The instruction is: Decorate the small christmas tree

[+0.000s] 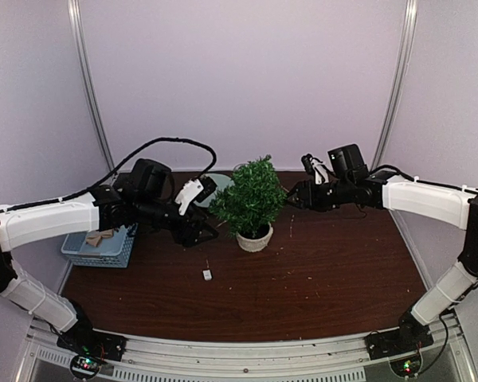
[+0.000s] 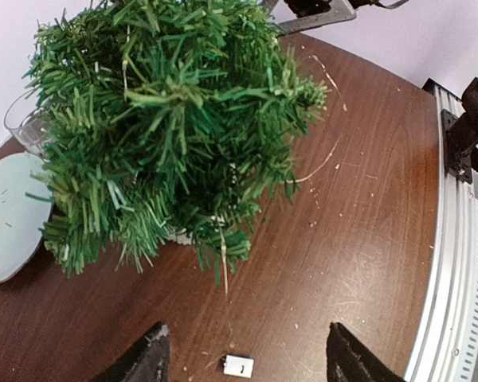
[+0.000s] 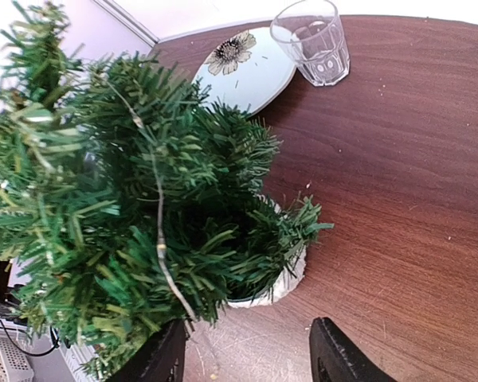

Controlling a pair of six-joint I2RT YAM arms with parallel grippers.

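Note:
The small christmas tree [image 1: 253, 199] stands in its off-white pot [image 1: 255, 239] at the table's middle. A thin pale wire string [image 3: 158, 231] is draped over its branches, and one end hangs off the tree in the left wrist view [image 2: 223, 267]. A small white box [image 1: 207, 274] lies on the table in front of the tree and shows in the left wrist view [image 2: 238, 366]. My left gripper [image 1: 196, 231] is open and empty just left of the tree, above the box [image 2: 243, 356]. My right gripper [image 1: 291, 198] is open just right of the tree [image 3: 247, 362]; the wire passes close by its left finger.
A pale blue plate with a flower [image 3: 247, 68] and a clear glass cup [image 3: 312, 40] sit behind the tree. A blue basket [image 1: 103, 247] stands at the table's left edge. The metal rail [image 2: 454, 263] runs along the near edge.

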